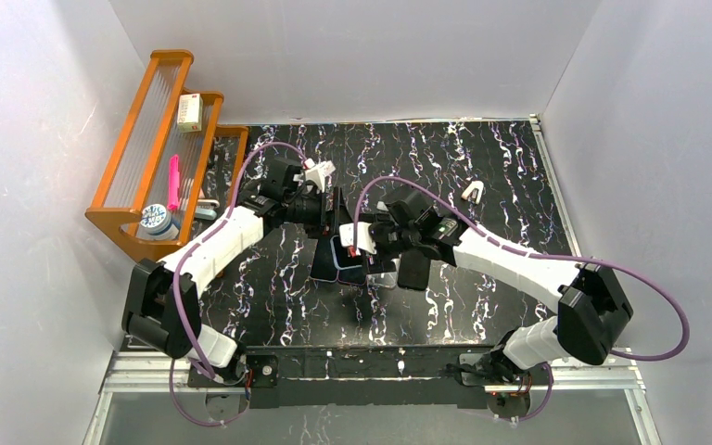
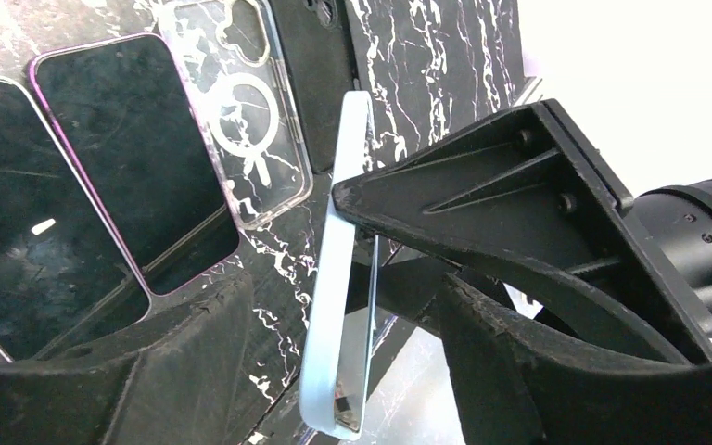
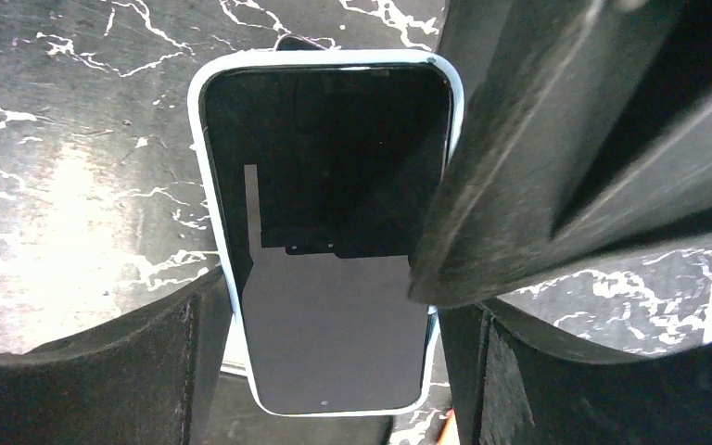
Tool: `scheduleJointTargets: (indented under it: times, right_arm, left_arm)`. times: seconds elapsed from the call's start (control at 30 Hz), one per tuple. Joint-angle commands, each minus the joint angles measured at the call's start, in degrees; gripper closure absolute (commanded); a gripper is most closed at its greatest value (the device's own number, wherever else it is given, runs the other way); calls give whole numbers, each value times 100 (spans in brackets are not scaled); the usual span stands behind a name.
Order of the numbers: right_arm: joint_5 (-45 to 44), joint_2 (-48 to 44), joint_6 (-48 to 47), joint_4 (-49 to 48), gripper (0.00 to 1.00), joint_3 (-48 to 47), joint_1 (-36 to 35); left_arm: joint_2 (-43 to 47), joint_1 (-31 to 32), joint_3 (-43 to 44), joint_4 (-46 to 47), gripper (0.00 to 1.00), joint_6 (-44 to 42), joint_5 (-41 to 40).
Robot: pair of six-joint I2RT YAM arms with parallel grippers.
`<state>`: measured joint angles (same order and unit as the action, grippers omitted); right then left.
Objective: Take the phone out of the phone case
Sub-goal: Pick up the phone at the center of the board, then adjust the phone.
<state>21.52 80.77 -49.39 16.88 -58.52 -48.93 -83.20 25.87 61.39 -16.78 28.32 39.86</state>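
The phone (image 3: pixel 334 185), dark screen toward the right wrist camera, sits in a light blue phone case (image 3: pixel 211 204). It is held up off the table on edge. My right gripper (image 3: pixel 334 343) is shut across the case's width, one finger on each long side. In the left wrist view the case (image 2: pixel 338 278) is edge-on, and the phone's glass (image 2: pixel 371 306) sits within its rim. My left gripper (image 2: pixel 343 306) is open, straddling the phone front and back with a gap at each finger. One left finger (image 3: pixel 538 167) covers the phone's right edge. In the top view both grippers meet over the mat's middle (image 1: pixel 345 222).
Two bare phones (image 2: pixel 19 213) (image 2: pixel 130 158), a clear case (image 2: pixel 241 120) and a black case (image 2: pixel 320 56) lie on the marbled mat below. An orange rack (image 1: pixel 148 139) stands at the back left. A small white object (image 1: pixel 472 192) lies at the back right.
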Motion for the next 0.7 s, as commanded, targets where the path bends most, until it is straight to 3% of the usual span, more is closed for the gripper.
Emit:
scheduleJointTargets:
  times: [0.0,0.13,0.27,0.4,0.43,0.67]
  right_arm:
    - [-86,-66,-680,-242,99,-463,-72]
    - [-149,-53,-894,-239,99,-556,-105]
    - [-283,-2,-1079,-294,99,-593,-140]
    - [-545,-44,-1237,-594,99,-454,-182]
    - [-571,-87,-1226,-730,95,-390,-182]
    - [-1395,-575,-635,-1637,52,262,-178]
  left_arm:
    - [-33,100,-89,-55,35,-101,373]
    - [-71,186,-129,-45,46,-133,472]
    - [-100,230,-146,-4,65,-133,546]
    - [-64,227,-154,112,96,-54,617]
    - [-34,226,-147,158,100,-28,580]
    - [404,125,-347,758,100,272,-100]
